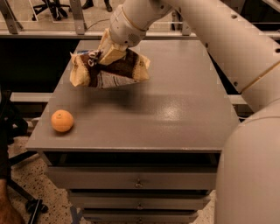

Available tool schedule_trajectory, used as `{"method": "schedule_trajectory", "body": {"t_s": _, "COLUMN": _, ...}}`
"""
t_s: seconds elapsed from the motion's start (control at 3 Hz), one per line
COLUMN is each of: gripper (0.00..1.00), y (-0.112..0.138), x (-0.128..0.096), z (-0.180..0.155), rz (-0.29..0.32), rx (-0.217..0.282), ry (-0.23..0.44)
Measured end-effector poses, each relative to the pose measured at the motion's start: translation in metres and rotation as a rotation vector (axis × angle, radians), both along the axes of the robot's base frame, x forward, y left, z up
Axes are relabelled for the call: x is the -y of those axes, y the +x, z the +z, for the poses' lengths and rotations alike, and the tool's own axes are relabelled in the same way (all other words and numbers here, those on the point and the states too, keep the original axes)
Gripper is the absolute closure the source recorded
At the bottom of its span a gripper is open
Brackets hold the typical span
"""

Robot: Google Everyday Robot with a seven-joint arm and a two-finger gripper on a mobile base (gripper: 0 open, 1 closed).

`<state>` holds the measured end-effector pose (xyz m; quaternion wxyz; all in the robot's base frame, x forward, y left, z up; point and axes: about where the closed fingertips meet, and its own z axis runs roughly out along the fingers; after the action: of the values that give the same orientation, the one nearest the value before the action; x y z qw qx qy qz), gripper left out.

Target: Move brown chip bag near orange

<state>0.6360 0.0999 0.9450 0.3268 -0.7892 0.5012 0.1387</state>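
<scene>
Grey and faintly glossy, the table (175,118) tops a cabinet of drawers (135,179), with a speckled floor below and chair legs (57,6) on the pale floor far behind it. Close to the table's front left corner sits the orange (62,120), alone on that part of the top. Beyond the orange and off to its right hangs the brown chip bag (109,72) – clear of the surface, tilted, its shadow lying on the table underneath. It is well apart from the orange. The gripper (109,50) is directly above the bag, farther back from the orange than the bag's lower edge, and its tan fingers (116,54) pinch the crumpled top of the foil. From the gripper the white arm (210,30) sweeps away to the orange's far right – filling that side of the view.
</scene>
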Motion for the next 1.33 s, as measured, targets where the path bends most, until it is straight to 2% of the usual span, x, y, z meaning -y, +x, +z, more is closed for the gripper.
{"method": "schedule_trajectory", "body": {"t_s": 0.33, "gripper": 1.00, "y": -0.023, "x": -0.006, "z": -0.006, "rz": 0.030, "rx": -0.024, "ry": 0.037}}
{"method": "schedule_trajectory", "body": {"t_s": 0.67, "gripper": 1.00, "y": -0.023, "x": -0.006, "z": -0.006, "rz": 0.030, "rx": -0.024, "ry": 0.037}}
{"method": "schedule_trajectory", "body": {"t_s": 1.33, "gripper": 1.00, "y": -0.048, "x": -0.020, "z": 0.001, "rz": 0.067, "rx": 0.000, "ry": 0.017}}
